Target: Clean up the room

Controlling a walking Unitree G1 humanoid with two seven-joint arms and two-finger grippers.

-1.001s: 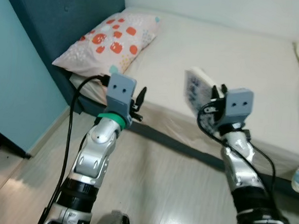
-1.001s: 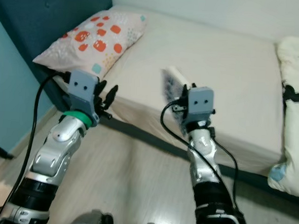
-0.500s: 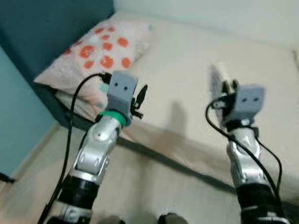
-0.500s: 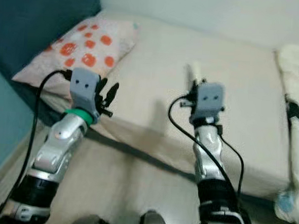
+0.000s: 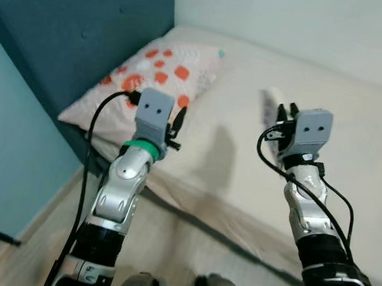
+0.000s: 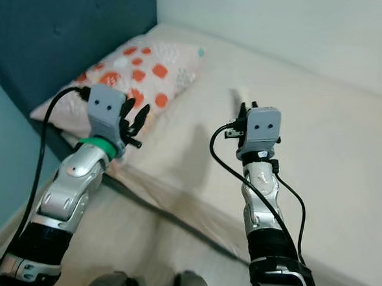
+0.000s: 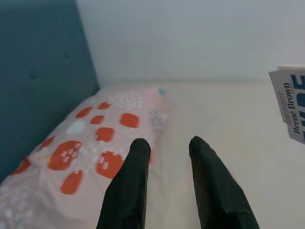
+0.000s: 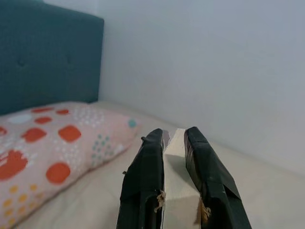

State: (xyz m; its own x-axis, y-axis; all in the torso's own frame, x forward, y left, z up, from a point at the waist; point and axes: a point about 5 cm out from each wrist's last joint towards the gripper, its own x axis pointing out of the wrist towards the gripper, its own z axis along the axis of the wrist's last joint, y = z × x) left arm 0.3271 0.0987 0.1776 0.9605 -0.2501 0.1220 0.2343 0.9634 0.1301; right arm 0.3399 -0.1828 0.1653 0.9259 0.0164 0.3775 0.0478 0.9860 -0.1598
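Clenched on a book (image 8: 178,191), the right gripper (image 8: 177,164) holds it edge-on above the bed (image 5: 242,152); the left gripper (image 7: 167,157) hangs parted and empty near the spotted pillow (image 5: 149,82). Compared with a second ago, the camera has closed on the mattress, and both arms now reach over it instead of the floor. Judged stage: carrying done, placement of the book pending.
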